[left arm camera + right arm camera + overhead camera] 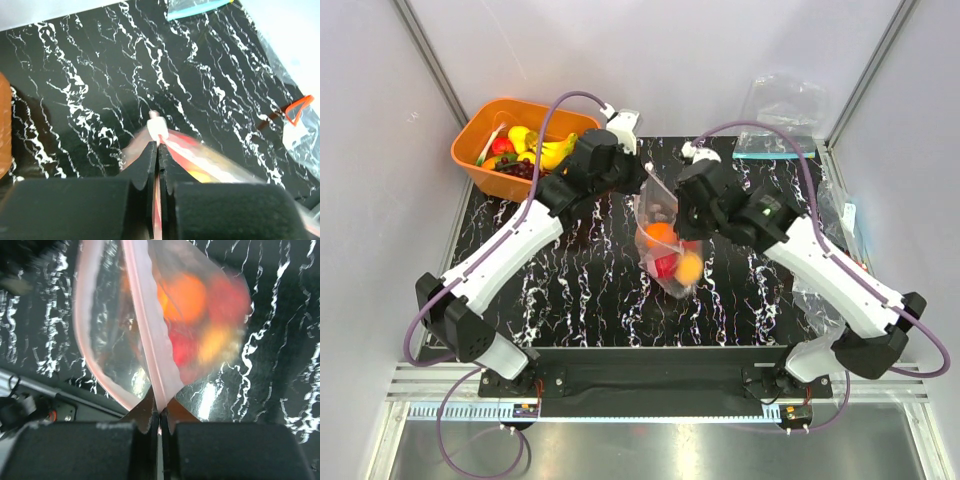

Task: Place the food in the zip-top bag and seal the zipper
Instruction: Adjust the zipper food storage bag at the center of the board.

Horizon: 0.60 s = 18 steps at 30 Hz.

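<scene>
The zip-top bag (663, 238) hangs between both grippers above the middle of the black marbled mat. Inside it I see the food: an orange (659, 234), a red fruit (666, 265) and a yellow-pink peach (689, 267). My left gripper (632, 180) is shut on the bag's pink zipper (161, 136) at its left end. My right gripper (686, 215) is shut on the zipper (150, 340) at the other end. In the right wrist view the bag's mouth still gapes, one lip curving away to the left, and the fruits (200, 315) show blurred behind the plastic.
An orange bin (480, 140) with bananas (552, 150), grapes and other toy fruit stands at the back left. A clear bag with a teal strip (775, 150) lies at the back right. More clear plastic (840, 215) lies along the mat's right edge.
</scene>
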Each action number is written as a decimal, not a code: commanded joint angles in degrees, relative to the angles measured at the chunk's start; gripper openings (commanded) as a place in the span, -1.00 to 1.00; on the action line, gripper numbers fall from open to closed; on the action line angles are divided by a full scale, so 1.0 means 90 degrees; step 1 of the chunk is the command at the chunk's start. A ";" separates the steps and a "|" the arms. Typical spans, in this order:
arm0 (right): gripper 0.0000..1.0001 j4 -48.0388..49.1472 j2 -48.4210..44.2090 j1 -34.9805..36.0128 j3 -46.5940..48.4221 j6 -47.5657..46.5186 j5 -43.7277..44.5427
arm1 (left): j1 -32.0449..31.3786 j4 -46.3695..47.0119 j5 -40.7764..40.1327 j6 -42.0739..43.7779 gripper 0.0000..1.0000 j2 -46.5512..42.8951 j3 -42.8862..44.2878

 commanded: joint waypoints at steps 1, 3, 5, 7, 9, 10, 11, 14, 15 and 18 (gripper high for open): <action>-1.00 -0.1150 0.0100 0.0041 0.0948 -0.0456 -0.0171 | 0.0050 -0.0229 -0.0128 0.0246 -0.96 -0.0086 0.0609; -1.00 -0.1501 0.0305 0.0041 0.1097 -0.0592 -0.0219 | 0.0050 -0.0347 -0.0197 0.0294 -0.96 -0.0242 0.0679; -1.00 -0.1542 0.0335 0.0050 0.1030 -0.0642 -0.0288 | 0.0060 -0.0435 -0.0227 0.0295 -0.96 -0.0447 0.0620; -1.00 -0.1367 0.0209 0.0041 0.0747 -0.0661 -0.0473 | 0.0050 -0.0465 -0.0149 0.0246 -0.96 -0.0700 0.0406; -1.00 -0.1143 0.0014 0.0041 0.0455 -0.0691 -0.0677 | 0.0060 -0.0338 -0.0032 0.0100 -0.95 -0.0896 -0.0041; -1.00 -0.1094 -0.0055 0.0050 0.0366 -0.0691 -0.0746 | 0.0050 -0.0144 0.0085 0.0061 -0.95 -0.1081 -0.0199; -1.00 -0.1025 -0.0133 0.0050 0.0288 -0.0758 -0.0834 | 0.0060 -0.0065 0.0086 -0.0007 -0.95 -0.1150 -0.0384; -1.00 -0.0937 -0.0212 0.0041 0.0014 -0.0886 -0.1390 | 0.0050 0.0238 0.0018 -0.0076 -0.94 -0.1317 -0.0883; -1.00 -0.0889 -0.0241 0.0041 -0.0122 -0.0896 -0.1565 | 0.0069 0.0258 0.0017 -0.0086 -0.90 -0.1317 -0.0942; -1.00 -0.0800 -0.0329 0.0041 -0.0318 -0.0886 -0.1529 | 0.0079 0.0132 0.0037 -0.0125 -0.33 -0.1278 -0.0982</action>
